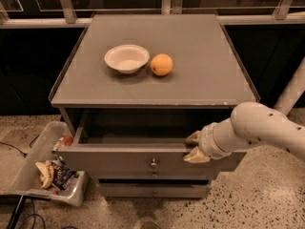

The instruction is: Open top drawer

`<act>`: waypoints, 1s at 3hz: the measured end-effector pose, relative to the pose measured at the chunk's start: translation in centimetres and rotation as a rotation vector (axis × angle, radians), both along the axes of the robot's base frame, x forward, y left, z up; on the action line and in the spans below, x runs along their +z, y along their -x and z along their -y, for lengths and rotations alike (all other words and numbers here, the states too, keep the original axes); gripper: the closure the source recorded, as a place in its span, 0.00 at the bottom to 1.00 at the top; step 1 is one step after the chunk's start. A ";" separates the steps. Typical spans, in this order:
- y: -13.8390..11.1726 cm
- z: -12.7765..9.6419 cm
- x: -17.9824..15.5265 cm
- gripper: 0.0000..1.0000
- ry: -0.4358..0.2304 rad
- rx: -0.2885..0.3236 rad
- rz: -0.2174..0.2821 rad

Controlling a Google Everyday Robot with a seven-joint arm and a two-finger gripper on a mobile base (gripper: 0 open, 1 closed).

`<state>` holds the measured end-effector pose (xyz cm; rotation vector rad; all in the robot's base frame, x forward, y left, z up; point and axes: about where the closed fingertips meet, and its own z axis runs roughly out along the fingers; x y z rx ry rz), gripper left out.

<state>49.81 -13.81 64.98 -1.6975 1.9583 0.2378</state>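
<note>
The top drawer [119, 160] is a wide grey front with a small round metal knob [153, 164] at its centre. It stands pulled out from the grey cabinet [200, 92], and its dark inside shows. My gripper [193, 147] is at the drawer's upper front edge, right of the knob. One tan finger is above the edge and one is in front of it. My white arm comes in from the right.
A white bowl [127, 57] and an orange [161, 64] sit on the cabinet top. A narrower lower drawer [153, 190] is below. A clear bin of snack packets [50, 168] stands on the floor at the left. A cable lies at the bottom left.
</note>
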 end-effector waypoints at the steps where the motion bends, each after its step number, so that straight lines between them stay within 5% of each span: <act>1: 2.4 0.8 -0.3 1.00 -0.021 -0.007 0.013; 3: 4.0 1.1 -0.7 1.00 -0.033 -0.019 0.016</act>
